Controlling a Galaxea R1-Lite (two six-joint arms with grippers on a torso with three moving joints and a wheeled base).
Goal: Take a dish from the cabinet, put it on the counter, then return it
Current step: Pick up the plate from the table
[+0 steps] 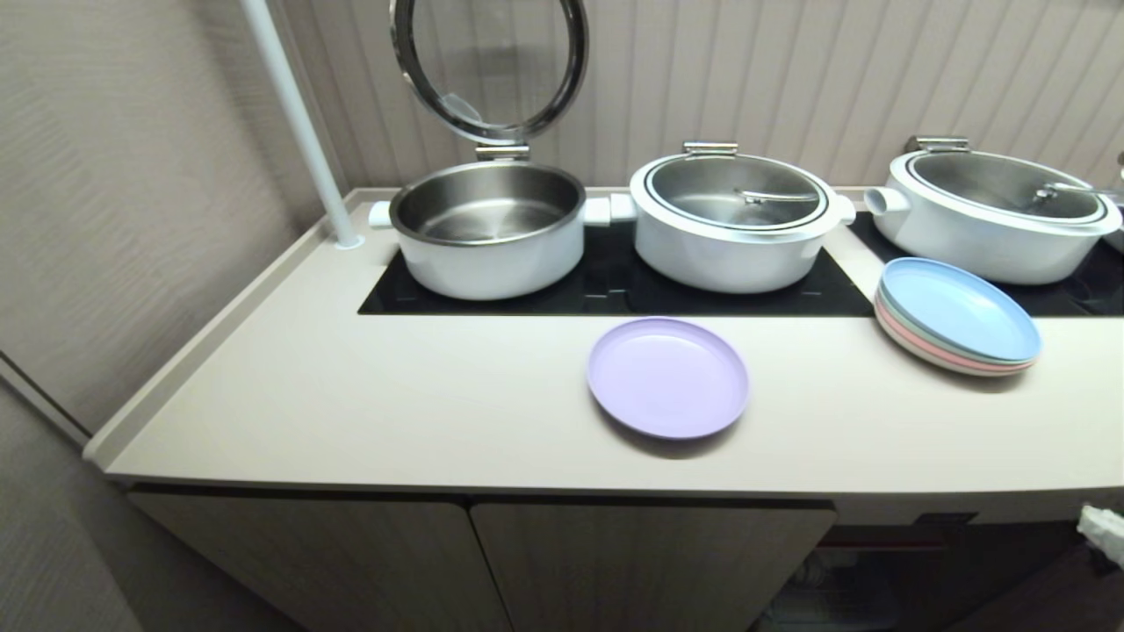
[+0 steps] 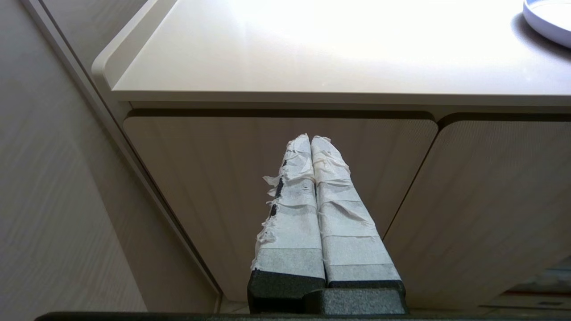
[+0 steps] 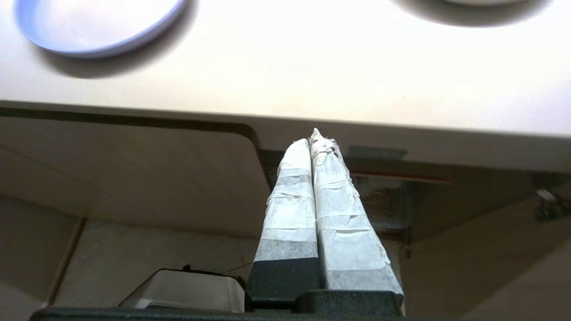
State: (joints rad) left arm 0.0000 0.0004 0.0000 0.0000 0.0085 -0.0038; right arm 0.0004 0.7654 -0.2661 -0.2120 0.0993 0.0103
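The lavender dish (image 1: 667, 377) lies flat on the cream counter (image 1: 395, 404), in front of the black cooktop (image 1: 615, 294). Its edge also shows in both wrist views: dish (image 2: 551, 18), dish (image 3: 96, 22). Below the counter, the cabinet (image 1: 439, 562) has two closed doors on the left and a dark open compartment (image 1: 922, 570) on the right. My right gripper (image 3: 311, 136) is shut and empty, below the counter's front edge, in front of the open compartment (image 3: 401, 196). My left gripper (image 2: 311, 137) is shut and empty, facing a closed door (image 2: 223, 178).
Three white pots (image 1: 487, 228) (image 1: 738, 219) (image 1: 997, 206) stand on the cooktop, the left one with its lid (image 1: 489, 66) raised. A stack of light-blue and pink plates (image 1: 957, 316) sits at the right. A white pole (image 1: 299, 123) rises at the counter's back left corner.
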